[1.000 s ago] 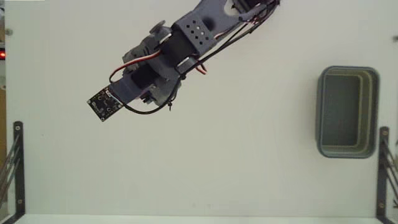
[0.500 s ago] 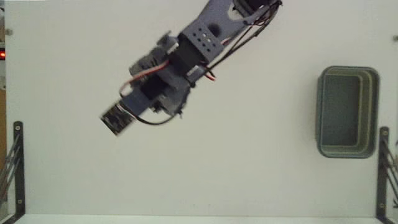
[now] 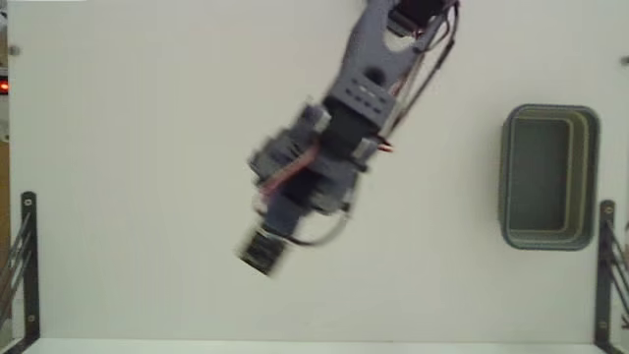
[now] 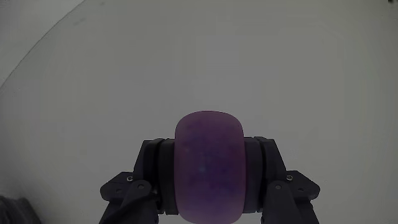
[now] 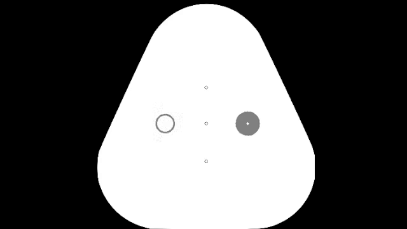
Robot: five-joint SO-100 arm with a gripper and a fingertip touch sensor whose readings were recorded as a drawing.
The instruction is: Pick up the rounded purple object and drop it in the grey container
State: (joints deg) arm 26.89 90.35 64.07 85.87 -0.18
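Observation:
In the wrist view, the rounded purple object (image 4: 208,165) is squeezed between two black fingers (image 4: 154,169), so my gripper (image 4: 208,177) is shut on it, lifted over bare white table. In the fixed view the arm reaches down from the top edge and is motion-blurred. My gripper (image 3: 265,248) sits at its lower end under a small black circuit board, left of centre. The arm hides the purple object there. The grey container (image 3: 507,182) stands at the right side of the table, well away from the gripper, and looks to hold nothing.
Black metal brackets stand at the lower left (image 3: 28,265) and lower right (image 3: 607,270) edges of the white table. A small red light (image 3: 3,87) glows at the left border.
In the fixed view the arm has swung right and toward the bottom edge, carrying the gripper from the left part of the table to near its middle.

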